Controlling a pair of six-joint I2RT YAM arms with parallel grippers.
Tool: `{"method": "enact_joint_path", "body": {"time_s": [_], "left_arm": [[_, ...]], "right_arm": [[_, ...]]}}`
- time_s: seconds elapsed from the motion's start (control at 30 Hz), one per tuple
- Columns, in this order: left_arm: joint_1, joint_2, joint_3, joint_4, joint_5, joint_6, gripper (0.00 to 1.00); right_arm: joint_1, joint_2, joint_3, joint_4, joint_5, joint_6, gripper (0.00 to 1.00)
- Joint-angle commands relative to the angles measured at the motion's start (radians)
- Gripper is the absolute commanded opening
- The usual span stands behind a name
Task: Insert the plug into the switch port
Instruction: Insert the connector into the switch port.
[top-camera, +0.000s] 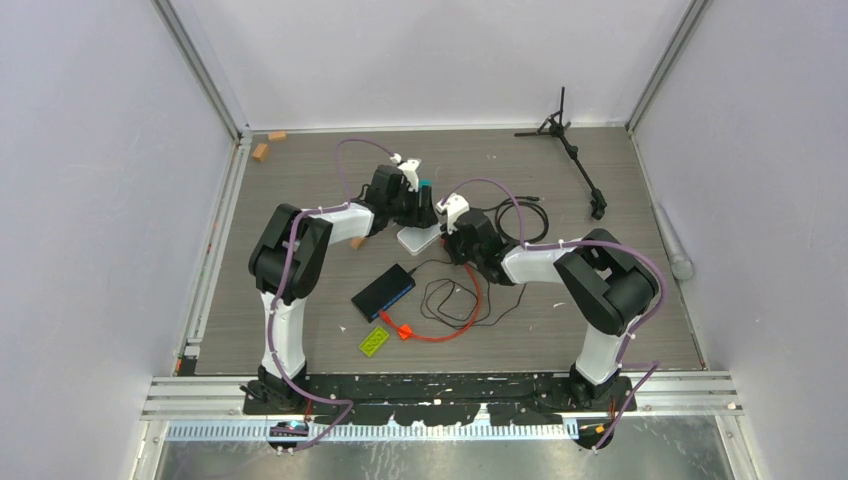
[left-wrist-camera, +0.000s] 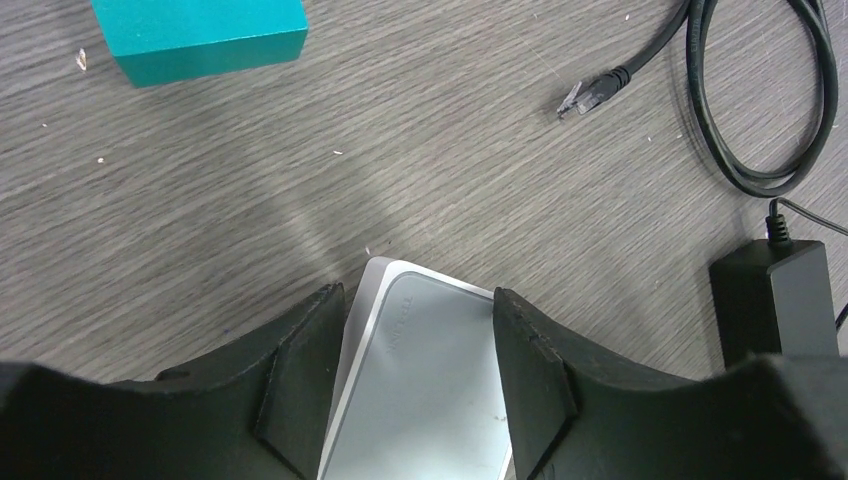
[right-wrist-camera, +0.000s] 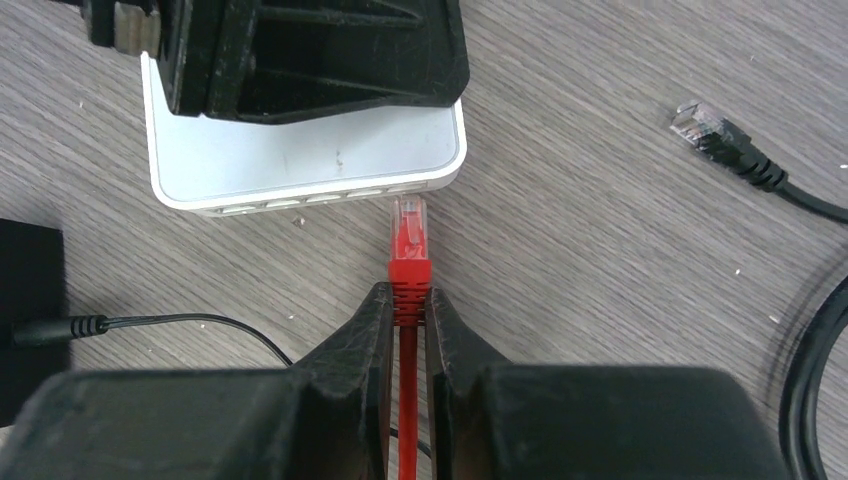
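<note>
The white switch lies flat on the wooden table, its row of ports facing my right arm. My left gripper reaches over the switch from above, with one finger over its top. My right gripper is shut on the ribbed boot of the red plug. The plug's clear tip points at the rightmost port and sits just at its mouth. The red cable trails back under the right arm. In the top view both grippers meet over the switch.
A teal block lies beyond the switch. A black network cable with its own plug coils to the right. The black power brick and its thin wire sit beside the switch. A dark box, green piece and small tripod are also there.
</note>
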Motion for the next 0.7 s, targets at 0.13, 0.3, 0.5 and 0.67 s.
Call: {"method": "enact_joint_path", "body": {"time_s": [0.13, 0.3, 0.5, 0.67], "left_arm": [[-0.003, 0.035, 0.012, -0.077, 0.015, 0.008, 0.55], [-0.003, 0.036, 0.011, -0.076, 0.019, 0.008, 0.53], [-0.003, 0.038, 0.013, -0.077, 0.023, 0.011, 0.49], [-0.002, 0.039, 0.016, -0.077, 0.033, 0.013, 0.46]], "right_arm": [[-0.006, 0.008, 0.068, 0.009, -0.012, -0.045, 0.01], [-0.008, 0.02, 0.082, 0.005, -0.016, -0.048, 0.01], [-0.009, 0.038, 0.09, 0.008, -0.016, -0.048, 0.0], [-0.01, 0.023, 0.087, 0.015, -0.008, -0.058, 0.0]]}}
